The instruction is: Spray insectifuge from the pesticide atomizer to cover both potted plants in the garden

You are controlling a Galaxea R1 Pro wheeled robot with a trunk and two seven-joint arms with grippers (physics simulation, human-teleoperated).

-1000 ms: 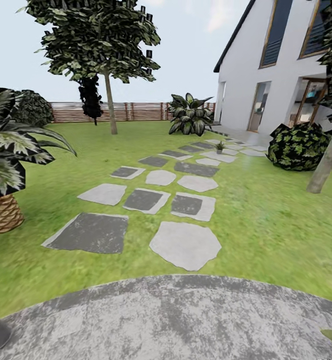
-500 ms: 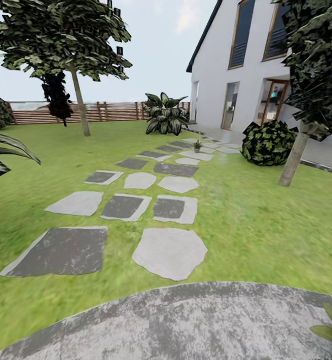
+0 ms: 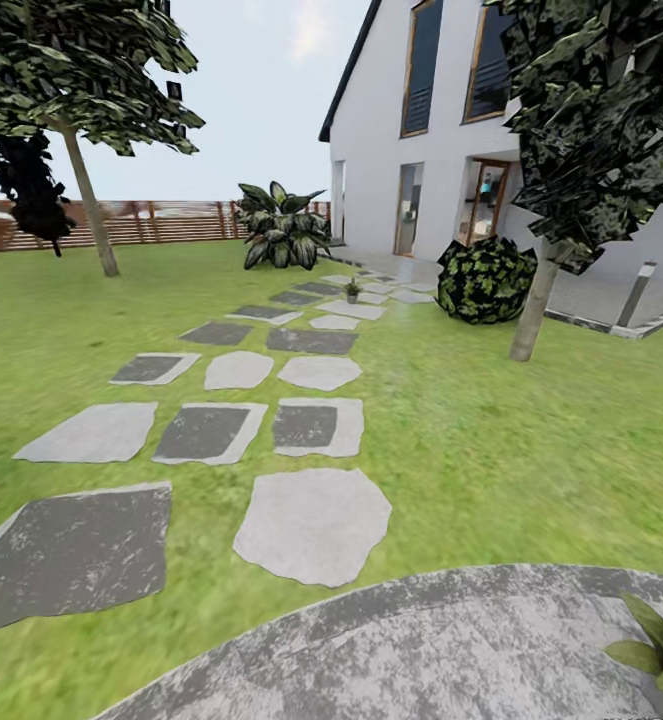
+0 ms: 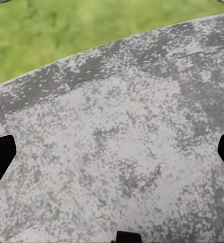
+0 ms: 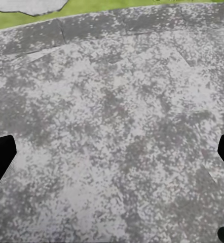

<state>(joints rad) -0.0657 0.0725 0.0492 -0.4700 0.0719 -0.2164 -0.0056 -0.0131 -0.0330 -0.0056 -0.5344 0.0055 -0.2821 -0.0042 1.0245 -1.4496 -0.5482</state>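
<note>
While the atomizer is nowhere seen, one plant sits at the frame's lower right and another upper centre; searching should be slow. Both fingers are apart, empty.

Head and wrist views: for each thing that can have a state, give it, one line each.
Left gripper: open, fingers wide apart, empty, above the paved patio.
Right gripper: open, fingers wide apart, empty, above the patio.
Far potted plant: upright on the stepping stones, near the house.
Near potted plant: leaves at the patio's edge, pot cut off by the frame.
House door: open.
</note>
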